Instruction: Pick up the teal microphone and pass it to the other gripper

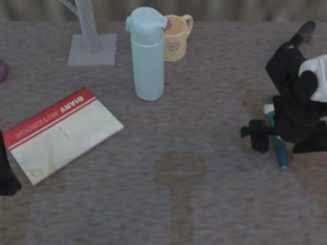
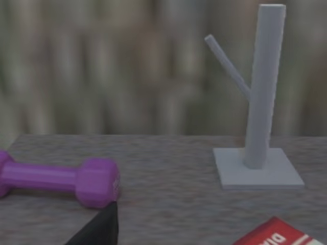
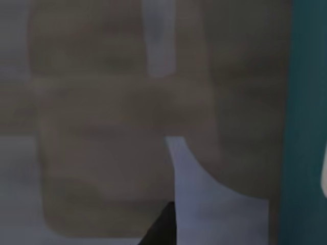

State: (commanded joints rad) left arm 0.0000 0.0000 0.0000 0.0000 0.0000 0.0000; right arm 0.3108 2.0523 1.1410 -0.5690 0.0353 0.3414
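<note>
The teal microphone [image 1: 281,153] lies flat on the table at the right side, its white head [image 1: 268,108] toward the back. My right gripper [image 1: 280,140] is low over it and open, with one black finger on each side of the slim handle. In the right wrist view the teal handle [image 3: 306,122] runs along one edge, and a single black fingertip [image 3: 164,227] shows well apart from it. My left gripper [image 1: 6,173], the other gripper, is parked at the table's left edge and open. Only one of its fingertips [image 2: 102,229] shows in the left wrist view.
A red and white diary notebook [image 1: 61,132] lies at the left. A pale blue bottle [image 1: 147,53], a cream mug [image 1: 176,37] and a grey stand [image 1: 92,46] are at the back. A purple dumbbell [image 2: 61,178] rests at the far left.
</note>
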